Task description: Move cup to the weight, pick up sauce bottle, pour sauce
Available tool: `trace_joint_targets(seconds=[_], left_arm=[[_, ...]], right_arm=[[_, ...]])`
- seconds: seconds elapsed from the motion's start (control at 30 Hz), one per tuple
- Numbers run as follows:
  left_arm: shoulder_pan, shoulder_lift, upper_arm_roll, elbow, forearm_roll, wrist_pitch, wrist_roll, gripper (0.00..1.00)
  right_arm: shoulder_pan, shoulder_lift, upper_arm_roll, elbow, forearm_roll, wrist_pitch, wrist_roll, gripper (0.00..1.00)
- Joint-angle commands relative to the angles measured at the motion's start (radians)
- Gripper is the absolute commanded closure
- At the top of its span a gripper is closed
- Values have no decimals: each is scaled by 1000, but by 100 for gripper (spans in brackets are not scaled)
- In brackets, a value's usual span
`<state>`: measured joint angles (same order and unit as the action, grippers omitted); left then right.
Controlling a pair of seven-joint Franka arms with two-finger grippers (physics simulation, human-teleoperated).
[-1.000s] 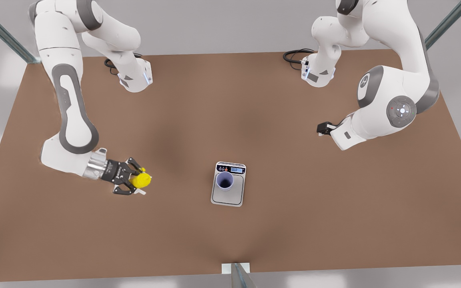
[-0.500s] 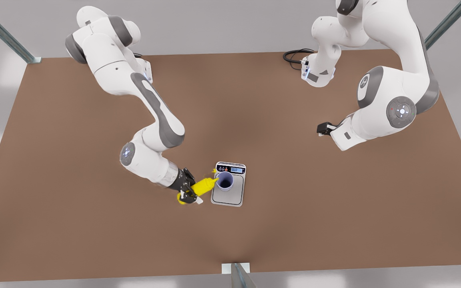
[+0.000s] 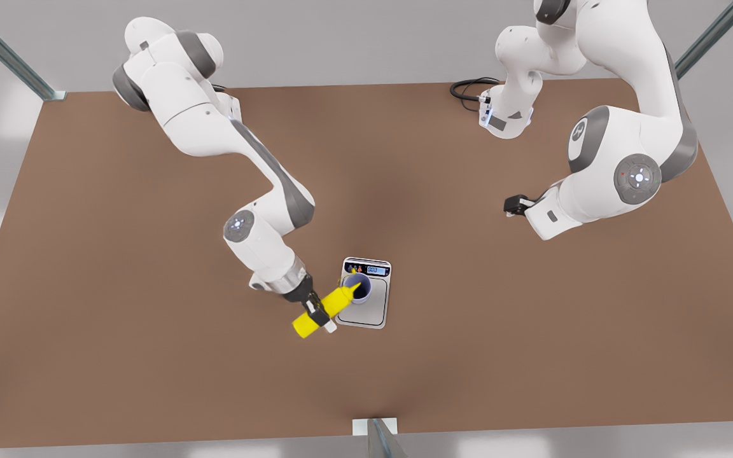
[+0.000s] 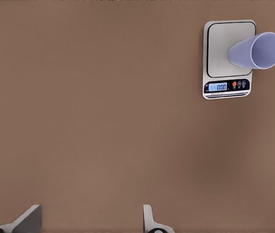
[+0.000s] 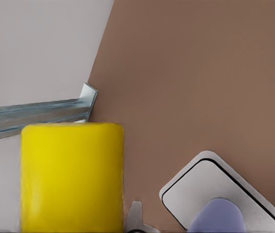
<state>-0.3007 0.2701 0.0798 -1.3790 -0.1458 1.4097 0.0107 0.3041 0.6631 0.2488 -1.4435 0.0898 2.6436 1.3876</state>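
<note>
Currently the right claw (image 3: 317,312), at lower centre of the front view, is closed across the middle of the sauce bottle (image 3: 325,308) and has it off the table (image 3: 150,356). The bottle is tilted, base toward the lower left of the frame and thin nozzle toward the upper right, with the nozzle tip over the rim of the cup (image 3: 359,288). This attitude places the outlet lower than the body, which is the orientation a pour requires. A grip at mid-body leaves the nozzle end clear of the claw.

In the right wrist view, the yellow bottle body (image 5: 72,177) is close to the lens, with one fingertip (image 5: 136,218) just beside it. The scale's steel plate (image 5: 215,184) and the lavender cup (image 5: 219,216) lie beyond it.

The cup stands upright on the weight (image 3: 364,312), on the half of the plate nearest the black display panel. Cup placement therefore appears complete, and the pour is judged to be the step in hand. No sauce can be made out in the cup.

The left claw (image 3: 511,205), at centre right of the front view, waits well apart from the scale. Its wrist view shows the two fingertips (image 4: 149,221) spread wide with only bare table between them, so it is open and empty. That view also shows the weight (image 4: 228,58) and the cup (image 4: 256,51) in its upper right. Holding this arm clear keeps the pouring zone unobstructed.
</note>
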Motion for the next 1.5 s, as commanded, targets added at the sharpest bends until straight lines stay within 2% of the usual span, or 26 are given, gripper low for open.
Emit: trace_joint_targets(seconds=[0.0, 0.2, 0.4, 0.93, 1.17, 1.27, 1.33, 1.43, 1.47], left_arm=[[0, 0, 0, 0, 0, 0, 0, 0], [0, 5, 0, 0, 0, 0, 0, 0], [0, 6, 0, 0, 0, 2, 0, 0], [2, 6, 2, 0, 0, 3, 2, 0], [0, 6, 2, 0, 0, 5, 0, 0], [2, 3, 2, 28, 0, 6, 3, 0], [2, 32, 11, 29, -15, 138, 14, 0], [2, 54, 5, 29, -26, 140, 8, 0], [2, 55, 5, 29, -28, 140, 5, 0]], right_arm=[[1, 4, 10, -1, -8, 50, -18, 79], [0, 29, 29, -5, -193, 71, -27, 79], [-3, 46, 26, -5, -280, 95, -114, 79], [7, 112, 26, -15, -479, 98, -117, 79], [-7, 95, 27, 6, -463, 87, -108, 79], [-54, 9, 29, -27, -334, 70, -116, 79], [-95, -48, 29, -84, -246, 73, -122, 79], [-154, -71, 70, -117, -233, 75, -119, 79], [-155, -92, 70, -139, -144, 75, -134, 79]])
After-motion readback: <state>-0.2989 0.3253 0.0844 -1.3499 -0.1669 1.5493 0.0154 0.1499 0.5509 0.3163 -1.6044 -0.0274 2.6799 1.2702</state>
